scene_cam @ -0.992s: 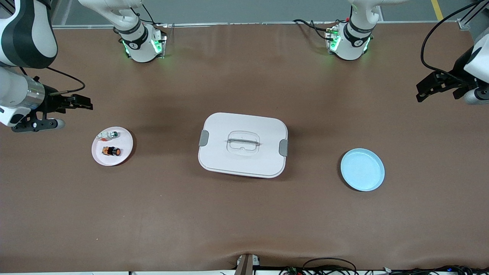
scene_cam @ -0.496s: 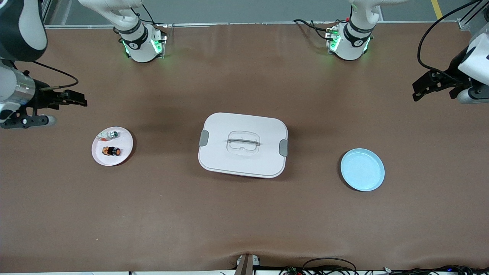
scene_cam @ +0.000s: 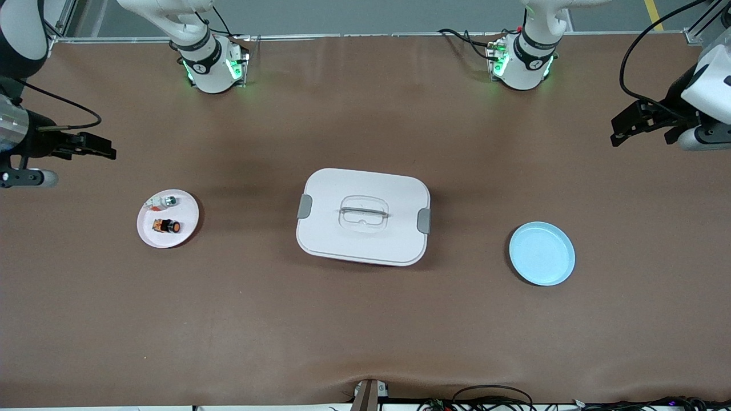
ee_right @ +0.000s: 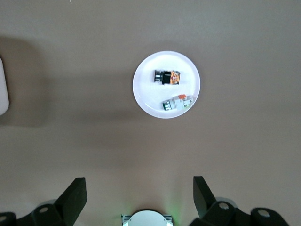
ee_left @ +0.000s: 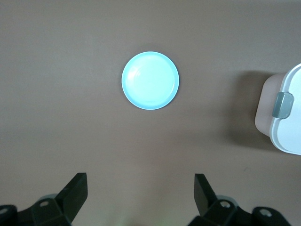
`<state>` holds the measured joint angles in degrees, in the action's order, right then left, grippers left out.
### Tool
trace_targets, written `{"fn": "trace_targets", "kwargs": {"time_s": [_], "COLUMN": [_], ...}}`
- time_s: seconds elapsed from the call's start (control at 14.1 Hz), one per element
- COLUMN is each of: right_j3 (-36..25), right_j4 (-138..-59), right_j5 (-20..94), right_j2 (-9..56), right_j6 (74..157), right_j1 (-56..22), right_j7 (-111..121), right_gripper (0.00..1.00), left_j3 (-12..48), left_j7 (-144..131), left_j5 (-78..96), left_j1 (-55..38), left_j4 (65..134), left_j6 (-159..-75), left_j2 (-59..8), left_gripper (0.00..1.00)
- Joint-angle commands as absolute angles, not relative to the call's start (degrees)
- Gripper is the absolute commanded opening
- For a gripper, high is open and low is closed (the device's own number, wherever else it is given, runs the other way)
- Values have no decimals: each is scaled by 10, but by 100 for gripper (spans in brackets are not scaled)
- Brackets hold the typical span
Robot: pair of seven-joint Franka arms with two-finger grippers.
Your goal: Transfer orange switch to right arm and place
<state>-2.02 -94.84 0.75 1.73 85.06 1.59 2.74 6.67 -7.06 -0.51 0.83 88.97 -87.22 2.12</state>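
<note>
The orange switch [scene_cam: 166, 226] lies on a white plate [scene_cam: 184, 234] toward the right arm's end of the counter [scene_cam: 365, 319]. Both the right claw [scene_cam: 97, 146] and the left claw [scene_cam: 627, 121] hang spread above the counter's ends, holding nothing.

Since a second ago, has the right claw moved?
Yes. The right claw has risen higher above the table at the right arm's end; the white plate has stayed put.
</note>
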Motion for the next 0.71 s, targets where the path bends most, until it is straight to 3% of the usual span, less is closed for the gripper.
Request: {"fn": "trace_targets", "kwargs": {"time_s": [0.0, 0.64], "right_j3": [-18, -16], "right_j4": [-920, -876], "right_j5": [6, 9], "right_j2": [27, 26], "right_j6": [814, 761], "right_j1": [22, 31], "right_j7": [17, 18], "right_gripper": [100, 100], "left_j3": [66, 66], "left_j7": [-56, -57], "left_j5": [4, 2], "left_j1": [11, 11], "left_j4": [896, 895], "left_j6": [-860, -860], "left_j2": [35, 35], "left_gripper": [100, 100]}}
